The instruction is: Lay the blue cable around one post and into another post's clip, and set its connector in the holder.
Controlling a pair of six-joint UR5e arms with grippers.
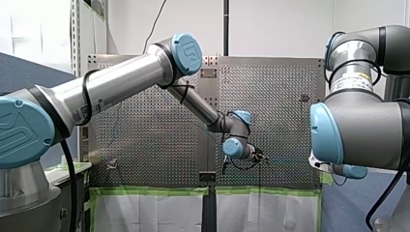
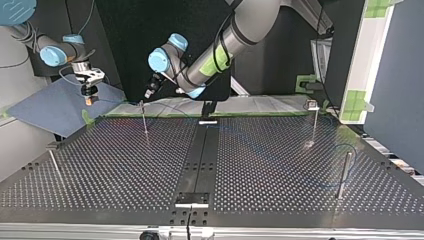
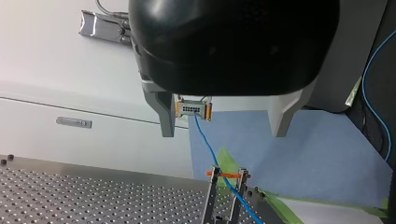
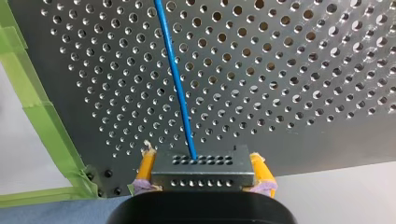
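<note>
So, connector: you have the connector (image 4: 203,173), a grey block with rows of holes, clamped in your right end effector (image 4: 201,157) between its yellow pads (image 4: 145,167).
Blue cable: the blue cable (image 4: 180,88) leaves the connector's upper face and runs straight away from the right end effector over the perforated counter (image 4: 303,70).
Right end effector: it is closed narrow on the connector, with a pad pressing each short end. In the top view it hangs at the far left, out past the counter's edge, above a blue mat (image 2: 55,107).
Left end effector: your left end effector (image 3: 224,134) is spread wide and empty, its metal fingers (image 3: 166,119) well apart.
Forked post: ahead of the left end effector a forked post (image 3: 227,186) with an orange band stands by the counter's taped edge. The cable drops from the connector and passes between its two prongs. In the top view the left end effector hovers just above this post.
Other posts: in the top view you have a near-left post (image 2: 54,164), a far-right post (image 2: 314,125) and a near-right post (image 2: 344,175), all well apart.
Edges: green tape (image 4: 32,107) borders the counter just beside the right end effector.
Open room: the broad stretch of counter between the posts is split by a dark centre strip (image 2: 200,155).
</note>
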